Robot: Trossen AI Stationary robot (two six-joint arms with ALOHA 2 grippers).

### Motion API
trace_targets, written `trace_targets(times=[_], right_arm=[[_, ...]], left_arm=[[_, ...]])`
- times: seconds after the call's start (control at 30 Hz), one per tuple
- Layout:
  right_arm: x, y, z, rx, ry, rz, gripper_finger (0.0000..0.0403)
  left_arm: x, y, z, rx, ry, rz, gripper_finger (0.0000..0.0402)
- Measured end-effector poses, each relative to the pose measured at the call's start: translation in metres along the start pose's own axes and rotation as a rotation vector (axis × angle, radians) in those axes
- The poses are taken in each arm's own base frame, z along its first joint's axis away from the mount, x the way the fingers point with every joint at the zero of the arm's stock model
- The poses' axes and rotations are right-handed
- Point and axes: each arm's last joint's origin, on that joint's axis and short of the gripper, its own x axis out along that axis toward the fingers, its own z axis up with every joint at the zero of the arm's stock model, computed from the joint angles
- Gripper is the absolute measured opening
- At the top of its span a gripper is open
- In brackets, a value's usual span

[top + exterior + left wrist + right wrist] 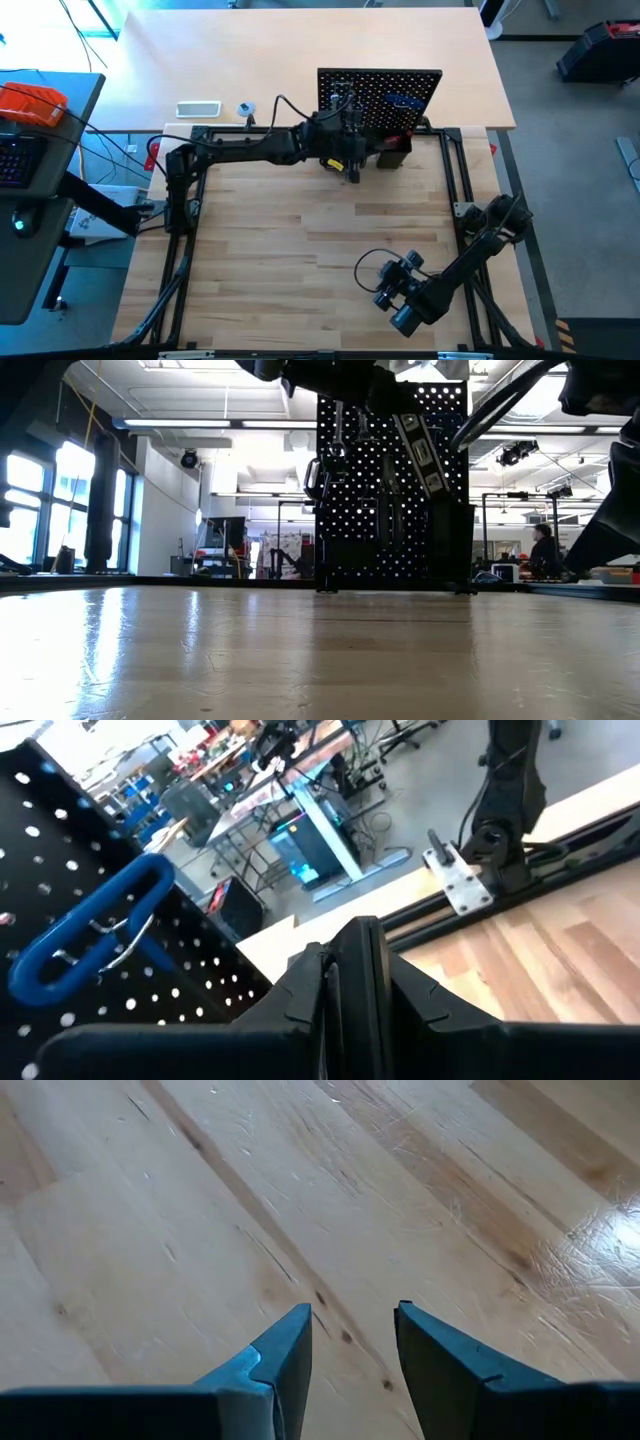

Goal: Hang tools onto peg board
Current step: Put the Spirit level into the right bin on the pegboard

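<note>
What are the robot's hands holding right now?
One thin thing, most likely. The left hand is shut on it, up by the peg board. The right hand is open over the bare table.

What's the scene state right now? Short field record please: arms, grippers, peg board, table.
left gripper: up by the peg board, fingers nearly together, most likely something thin between them
right gripper: open, empty, over bare wood at the near right of the table
peg board: upright at the table's far edge
blue carabiner: hanging on the board
other tools: dark shapes on the board, types not readable
table: no loose tools visible
</note>
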Motion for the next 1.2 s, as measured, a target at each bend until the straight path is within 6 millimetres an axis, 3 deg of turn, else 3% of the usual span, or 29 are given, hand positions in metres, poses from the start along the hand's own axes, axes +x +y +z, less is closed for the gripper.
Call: trace_targets(times=[0.93,1.2], right_arm=[[0.000,0.007,0.003,0.012,-0.068,0.051,0.0140],[0.000,0.007,0.003,0.012,-0.069,0.052,0.0140]], left_arm=[[0.013,-0.011,-0.006,-0.041,0.023,0.052,0.0068],[0.012,-0.010,-0.007,-0.034,0.040,0.076,0.0109]])
